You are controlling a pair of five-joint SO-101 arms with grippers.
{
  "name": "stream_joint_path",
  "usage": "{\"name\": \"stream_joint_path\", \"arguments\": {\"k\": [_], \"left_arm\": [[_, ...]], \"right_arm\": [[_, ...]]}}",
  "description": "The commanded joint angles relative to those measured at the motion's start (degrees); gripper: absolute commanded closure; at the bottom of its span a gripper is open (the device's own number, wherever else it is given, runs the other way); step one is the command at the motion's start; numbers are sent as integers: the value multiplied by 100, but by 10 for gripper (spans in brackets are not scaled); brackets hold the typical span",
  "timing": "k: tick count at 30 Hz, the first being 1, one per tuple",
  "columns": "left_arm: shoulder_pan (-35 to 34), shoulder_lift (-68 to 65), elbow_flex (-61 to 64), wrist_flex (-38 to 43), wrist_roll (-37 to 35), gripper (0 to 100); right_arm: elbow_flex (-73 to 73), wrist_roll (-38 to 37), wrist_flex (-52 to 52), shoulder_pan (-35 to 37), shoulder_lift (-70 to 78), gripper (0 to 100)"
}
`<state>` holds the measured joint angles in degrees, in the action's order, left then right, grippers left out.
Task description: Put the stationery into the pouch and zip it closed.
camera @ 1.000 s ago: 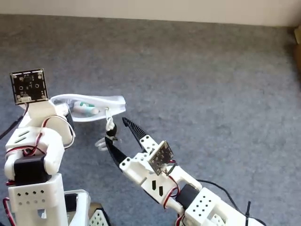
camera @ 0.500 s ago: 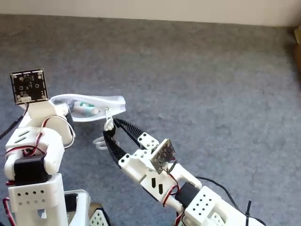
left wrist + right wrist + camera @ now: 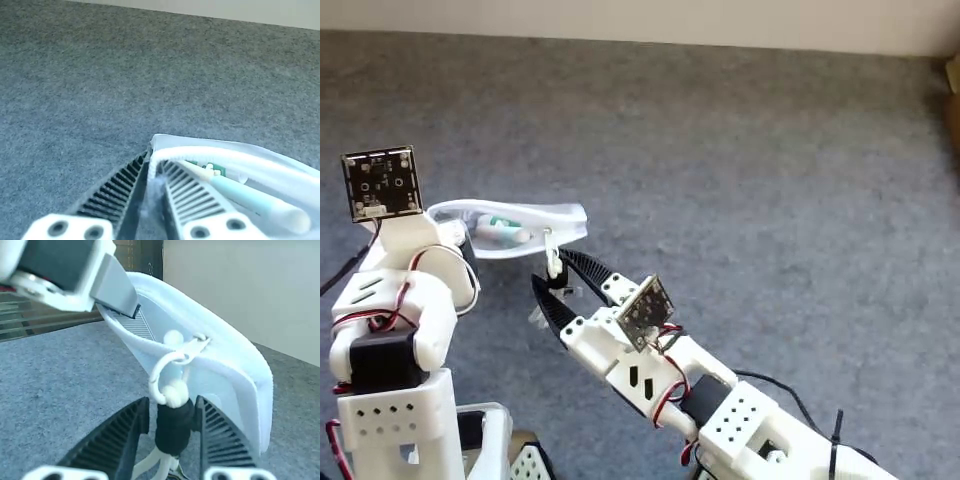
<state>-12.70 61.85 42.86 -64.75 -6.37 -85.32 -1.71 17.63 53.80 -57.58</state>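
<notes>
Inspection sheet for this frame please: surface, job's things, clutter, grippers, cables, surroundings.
Surface: grey carpet, bare beyond the arms.
Job's things: clear pouch held up off the carpet with a teal pen inside; its zip pull hangs at the end nearer the right arm. How far the zip is closed cannot be told.
Clutter: nothing seen.
Grippers: left gripper shut on the pouch's edge; right gripper part open around the zip pull's black bead.
Cables: red and black wires along the right arm; a black cable loops beside it.
Surroundings: pale wall along the carpet's far edge.
</notes>
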Motion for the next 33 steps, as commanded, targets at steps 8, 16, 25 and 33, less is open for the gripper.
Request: {"name": "stream_joint_path", "arguments": {"k": [8,16,25,33], "left_arm": [[48,-224,40,97,35,989],[48,-224,75,97,35,989],[48,-224,75,97,35,989],[48,-224,84,97,35,989]], "right_arm": [[338,35,101,-75,-796,868],[145,26,92,-84,-927,868],[119,18,92,-84,-910,935],[110,9,84,-92,-927,993]]}}
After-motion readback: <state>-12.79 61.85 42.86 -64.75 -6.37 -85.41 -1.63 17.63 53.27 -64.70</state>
